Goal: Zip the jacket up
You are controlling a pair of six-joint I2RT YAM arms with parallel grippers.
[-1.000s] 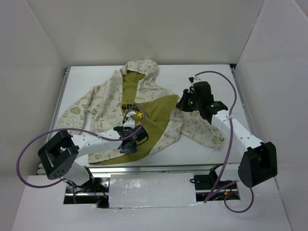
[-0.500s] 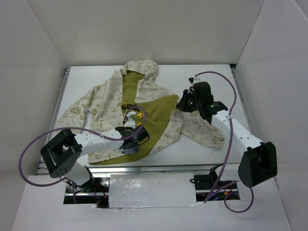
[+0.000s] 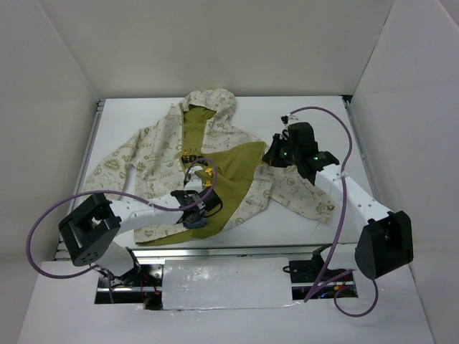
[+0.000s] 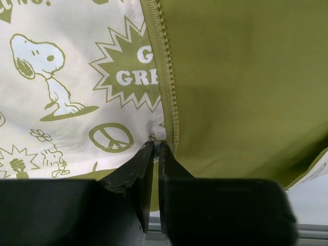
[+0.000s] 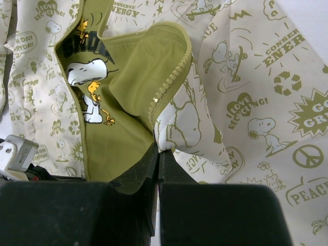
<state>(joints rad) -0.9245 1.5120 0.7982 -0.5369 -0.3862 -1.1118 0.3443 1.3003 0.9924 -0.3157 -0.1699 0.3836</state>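
Note:
The jacket point(image 3: 161, 154) lies open on the white table, cream with olive prints, hood at the far end. Its right front panel point(image 3: 237, 172) is turned back, showing olive lining. My left gripper point(image 3: 195, 217) sits at the bottom hem of the left front; in the left wrist view its jaws point(image 4: 157, 144) stand nearly together, pinching the lower end of the zipper tape point(image 4: 165, 72). My right gripper point(image 3: 271, 159) is shut on the folded edge of the right front point(image 5: 177, 128), with its tips point(image 5: 157, 146) just below the zipper teeth point(image 5: 171, 84).
Olive lining with a white cartoon figure point(image 5: 89, 82) shows inside the open jacket. White walls enclose the table point(image 3: 315, 222) on three sides. Purple cables point(image 3: 344, 143) loop from both arms. The table's front edge point(image 3: 237, 247) runs just below the hem.
My left gripper's jaws have narrowed onto the zipper's lower end, and the left wrist has shifted slightly toward the hem. The right arm has not moved.

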